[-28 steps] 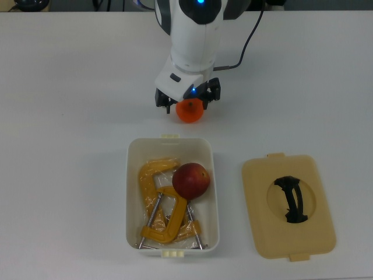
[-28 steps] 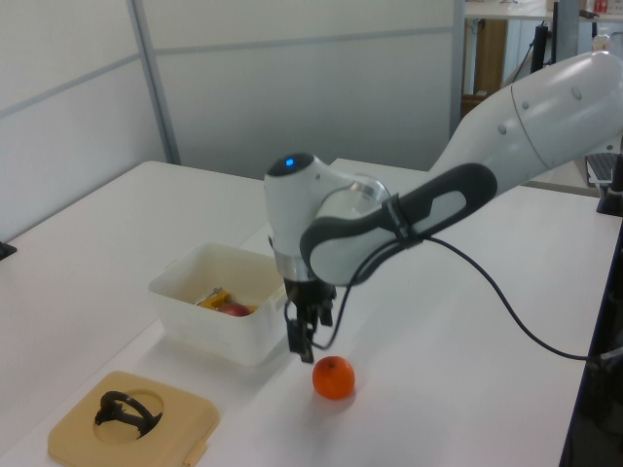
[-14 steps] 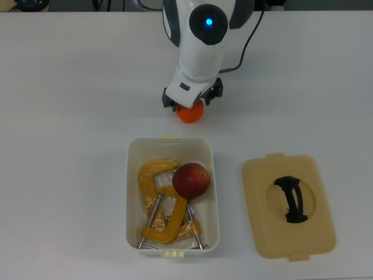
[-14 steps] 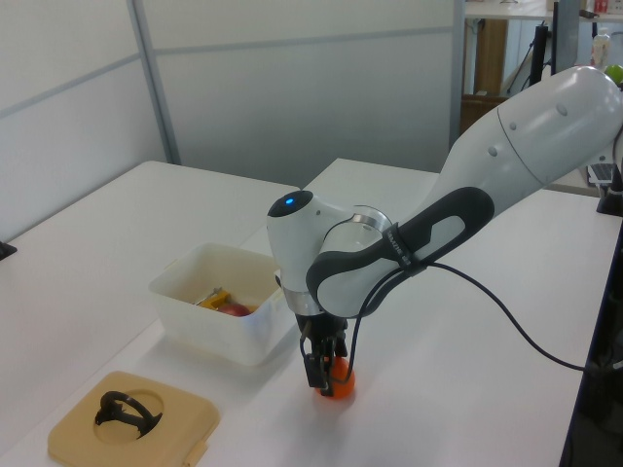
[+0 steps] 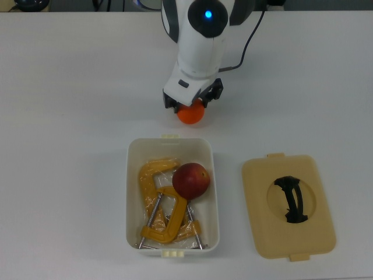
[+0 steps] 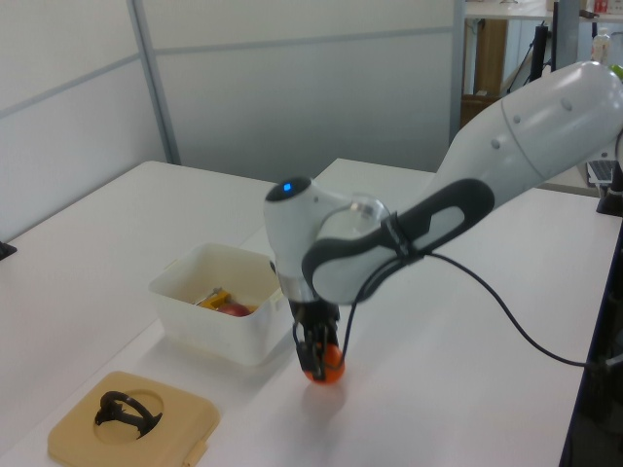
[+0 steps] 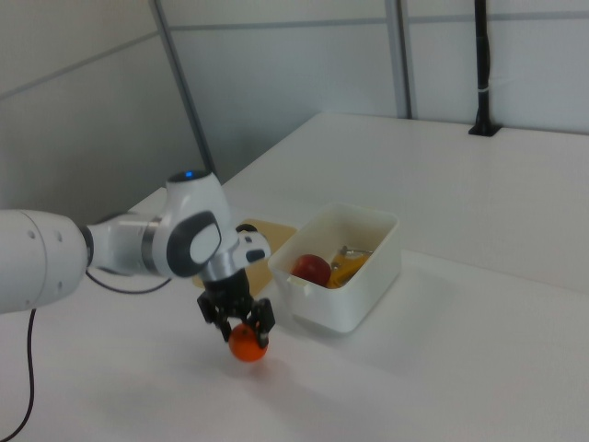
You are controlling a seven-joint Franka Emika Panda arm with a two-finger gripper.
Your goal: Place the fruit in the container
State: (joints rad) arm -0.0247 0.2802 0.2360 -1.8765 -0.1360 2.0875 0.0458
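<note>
Pincer (image 7: 241, 324) clamps one orange tangerine (image 7: 248, 344); one red apple (image 5: 191, 180) lies in one white tub (image 5: 170, 146).

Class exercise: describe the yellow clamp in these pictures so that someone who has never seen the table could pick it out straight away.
Start at the white tub in the middle of the table, beside the beige lid in the top view. Inside it, next to the dark red apple, lies the yellow C-clamp. It is one of two such clamps there: an angular yellow frame with thin metal screw rods, unlike the round fruit.
</note>
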